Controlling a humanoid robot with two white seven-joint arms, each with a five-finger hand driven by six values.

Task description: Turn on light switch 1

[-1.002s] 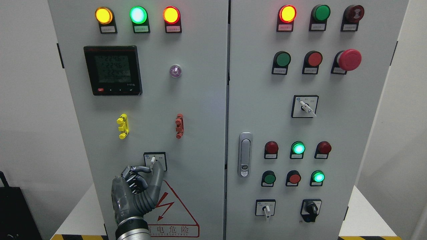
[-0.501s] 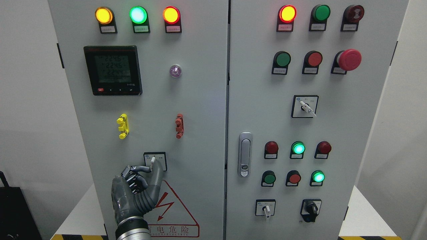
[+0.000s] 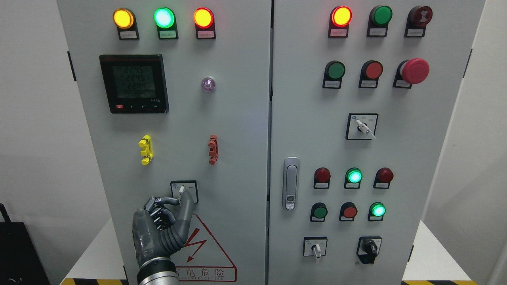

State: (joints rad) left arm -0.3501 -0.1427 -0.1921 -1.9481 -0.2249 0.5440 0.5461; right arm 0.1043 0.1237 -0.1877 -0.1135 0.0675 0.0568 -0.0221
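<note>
Low on the left cabinet door (image 3: 237,158) sits a small selector switch (image 3: 181,189): a white lever on a black-framed square plate. My left hand (image 3: 180,199) comes up from the bottom edge and pinches the lever's lower end. Its thumb (image 3: 187,204) is on the right side and its curled index finger (image 3: 169,201) on the left. The lever points up, tilted slightly right. A purple-tinted lamp (image 3: 208,84) is set higher on the same door. My right hand is out of sight.
Yellow (image 3: 145,149) and red (image 3: 213,149) clips stick out above the switch. A digital meter (image 3: 134,83) and three lit lamps sit higher up. The right door carries a latch handle (image 3: 291,183), buttons, an emergency stop (image 3: 414,71) and more selector switches.
</note>
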